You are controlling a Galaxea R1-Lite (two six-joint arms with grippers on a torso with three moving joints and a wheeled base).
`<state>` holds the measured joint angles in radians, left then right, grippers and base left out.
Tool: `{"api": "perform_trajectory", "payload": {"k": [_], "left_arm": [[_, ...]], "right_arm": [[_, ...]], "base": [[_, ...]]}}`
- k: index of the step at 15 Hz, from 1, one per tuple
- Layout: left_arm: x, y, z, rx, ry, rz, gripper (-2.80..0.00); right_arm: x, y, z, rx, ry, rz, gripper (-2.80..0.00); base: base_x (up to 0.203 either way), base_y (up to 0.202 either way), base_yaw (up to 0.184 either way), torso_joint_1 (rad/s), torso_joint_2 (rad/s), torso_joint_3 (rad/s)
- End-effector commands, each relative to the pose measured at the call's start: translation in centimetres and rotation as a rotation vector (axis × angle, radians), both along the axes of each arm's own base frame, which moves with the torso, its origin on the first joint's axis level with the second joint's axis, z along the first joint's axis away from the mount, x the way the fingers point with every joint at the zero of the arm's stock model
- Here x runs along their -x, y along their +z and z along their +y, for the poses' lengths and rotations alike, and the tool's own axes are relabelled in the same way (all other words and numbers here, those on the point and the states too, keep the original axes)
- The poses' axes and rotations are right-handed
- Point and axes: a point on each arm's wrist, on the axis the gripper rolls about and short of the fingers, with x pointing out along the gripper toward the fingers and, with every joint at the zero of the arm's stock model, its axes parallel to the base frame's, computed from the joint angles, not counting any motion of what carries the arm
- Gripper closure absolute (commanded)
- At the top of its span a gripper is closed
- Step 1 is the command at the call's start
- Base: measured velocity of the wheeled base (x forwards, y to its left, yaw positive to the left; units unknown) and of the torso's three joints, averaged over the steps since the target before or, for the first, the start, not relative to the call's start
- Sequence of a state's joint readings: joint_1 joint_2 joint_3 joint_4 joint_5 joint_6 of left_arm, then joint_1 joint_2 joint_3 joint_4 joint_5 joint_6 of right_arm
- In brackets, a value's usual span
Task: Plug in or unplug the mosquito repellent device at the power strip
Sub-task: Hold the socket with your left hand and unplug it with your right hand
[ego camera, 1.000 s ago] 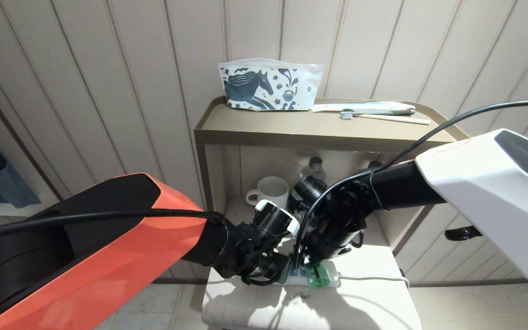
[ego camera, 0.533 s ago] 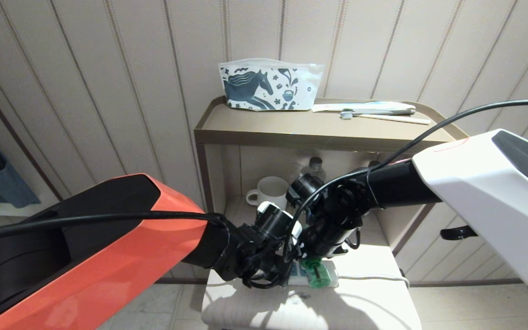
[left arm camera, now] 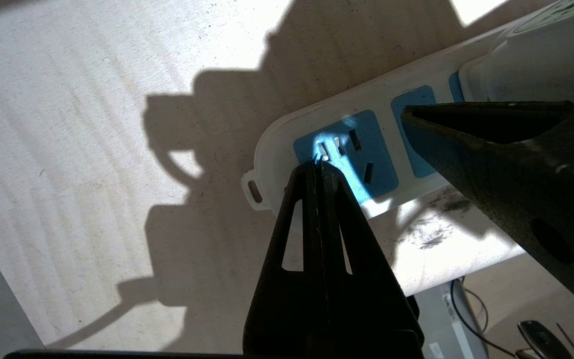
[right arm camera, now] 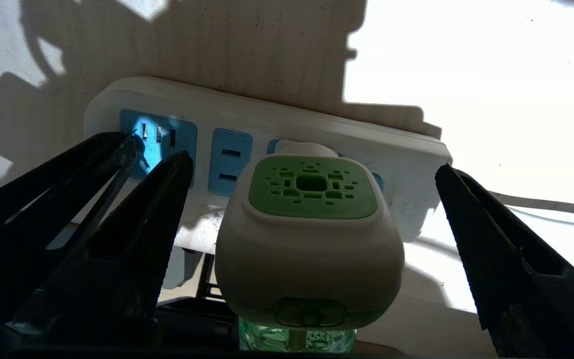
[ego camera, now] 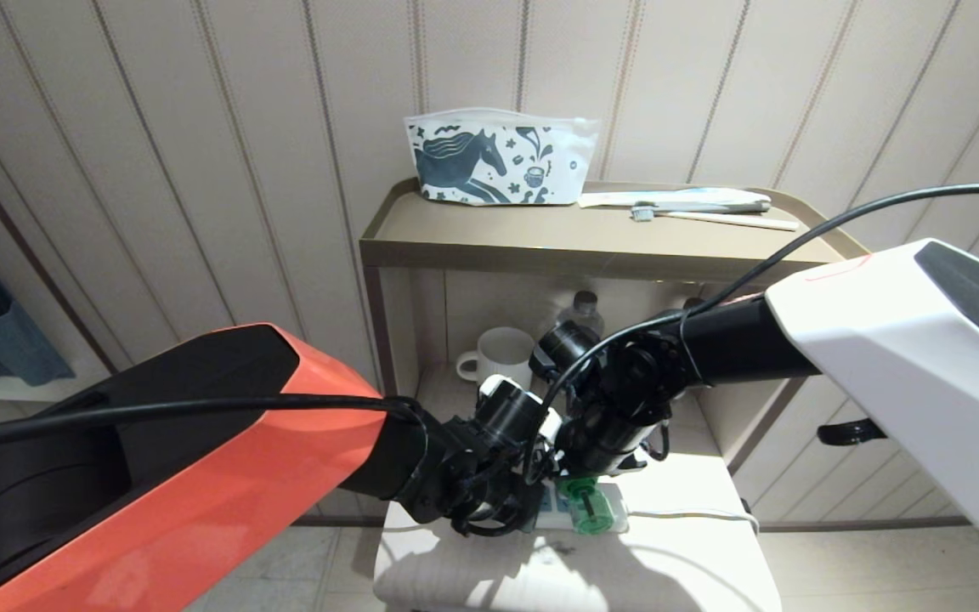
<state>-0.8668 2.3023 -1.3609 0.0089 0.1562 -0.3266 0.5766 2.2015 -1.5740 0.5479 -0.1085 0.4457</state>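
green-topped mosquito repellent device [right arm camera: 310, 234] sits plugged in the power strip [right arm camera: 267, 149]; my right gripper [right arm camera: 312, 219], fully released, has crept closer around it, while closed left gripper [left arm camera: 320, 167] pins the strip.

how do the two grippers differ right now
The left gripper is shut, its tips pressed on the power strip at the end socket panel. The right gripper is open wide, its fingers standing either side of the mosquito repellent device without touching it. The left sits at the strip's free end, the right at the plugged-in end. Both have black, tapered fingers.
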Motion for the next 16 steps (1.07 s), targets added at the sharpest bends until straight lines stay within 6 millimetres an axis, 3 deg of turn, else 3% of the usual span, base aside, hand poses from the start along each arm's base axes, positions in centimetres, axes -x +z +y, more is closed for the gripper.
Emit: {"api": "perform_trajectory", "payload": {"k": [1,10,16], "left_arm": [[0.0,0.2,0.0,0.004,0.003,-0.004,0.00],[0.2,-0.1,0.2,-0.006,0.003,0.003,0.00],[0.1,-0.2,0.1,-0.009,-0.004,-0.001,0.00]], "right_arm": [[0.1,-0.1,-0.1,0.011,-0.004,0.001,0.00],[0.3,-0.1,-0.2,0.020,-0.007,0.001,0.00],[0.7,2.7,-0.4,-0.012,0.004,-0.061,0.00]], "base": [[0.000,0.000,0.000,0.000,0.00,0.000],[0.000,0.000,0.000,0.000,0.00,0.000],[0.000,0.000,0.000,0.000,0.00,0.000]]}}
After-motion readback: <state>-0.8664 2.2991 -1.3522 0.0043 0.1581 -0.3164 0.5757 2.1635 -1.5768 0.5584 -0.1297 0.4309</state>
